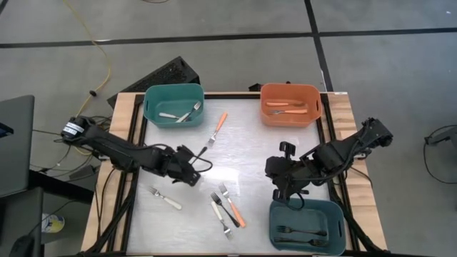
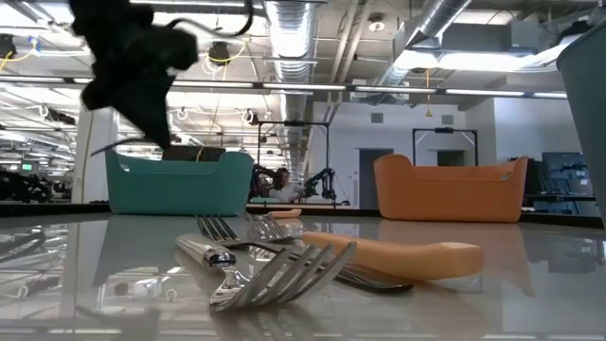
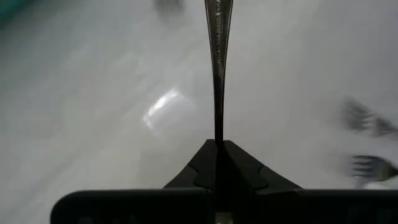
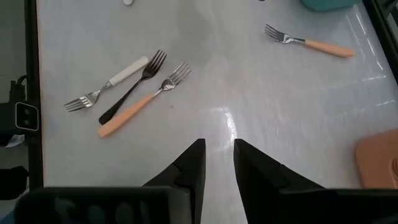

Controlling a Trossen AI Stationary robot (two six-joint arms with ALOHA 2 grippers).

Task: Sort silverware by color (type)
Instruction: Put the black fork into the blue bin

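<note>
Left gripper (image 1: 191, 170) clenched on a metal fork (image 3: 217, 56), lifted off the table (image 1: 257, 143); fork sticks straight out from its fingertips. Three forks (image 1: 227, 208) lie in a cluster just beyond it, a white fork (image 1: 166, 199) nearby. Right gripper (image 4: 217, 163) released, empty, hanging beside the dark teal bin (image 1: 307, 227).

Two teal bins (image 1: 173, 104), one orange bin (image 1: 289, 105), white-handled fork (image 1: 166, 199)

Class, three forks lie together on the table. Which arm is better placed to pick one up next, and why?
Right. The right end effector is open and empty, looking down on the three forks. The left end effector is shut on a metal fork.
</note>
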